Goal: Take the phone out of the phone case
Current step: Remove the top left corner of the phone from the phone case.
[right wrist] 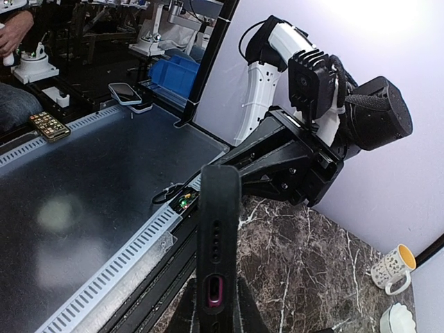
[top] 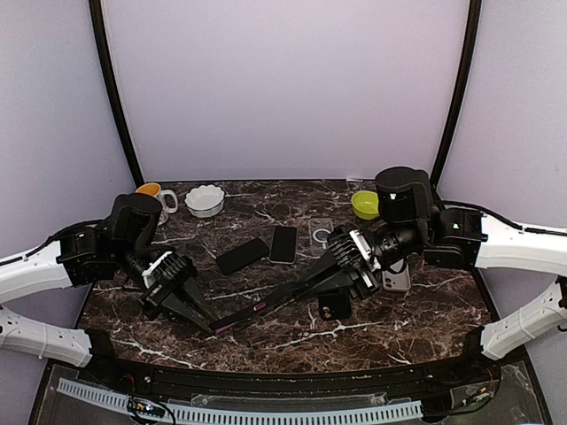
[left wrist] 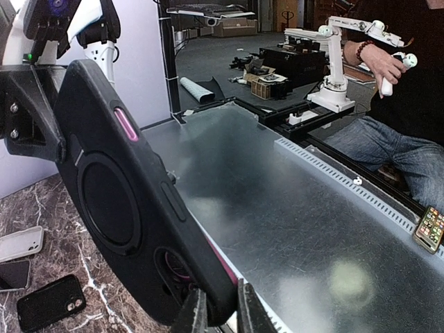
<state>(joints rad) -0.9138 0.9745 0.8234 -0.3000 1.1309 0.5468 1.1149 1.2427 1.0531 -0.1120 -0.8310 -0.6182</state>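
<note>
Phone case (top: pixel 270 303), black, is up off the table (top: pixel 416 328) over its near half, about midway between the left and right edges. It spans the gap between both arms, tilted, with its lower end to the left.

- The left gripper (top: pixel 210 325) is pinched nearly shut on the lower corner of the case. In the left wrist view both fingers (left wrist: pixel 191 313) press that corner.
- The right gripper (top: pixel 330 276) is clamped tight on the opposite end. The right wrist view shows the case edge-on, rising from between its fingers (right wrist: pixel 182 313).
- The phone (right wrist: pixel 214 288) is seated in the case. It shows as pink in the port cutout and as a pink line along one long side.

On the table:
- A white scalloped bowl (top: pixel 205 200) is near the far left corner; I cannot make out any contents.
- A mug (top: pixel 154 195) with an orange interior stands just left of that bowl.
- A yellow-green bowl (top: pixel 364 204) is at the far edge on the right, its inside partly hidden by the right arm.
- A dark handset (top: pixel 242 255) and a second dark handset (top: pixel 283 243) lie flat at centre, with a clear case (top: pixel 321 235) just to their right.
</note>
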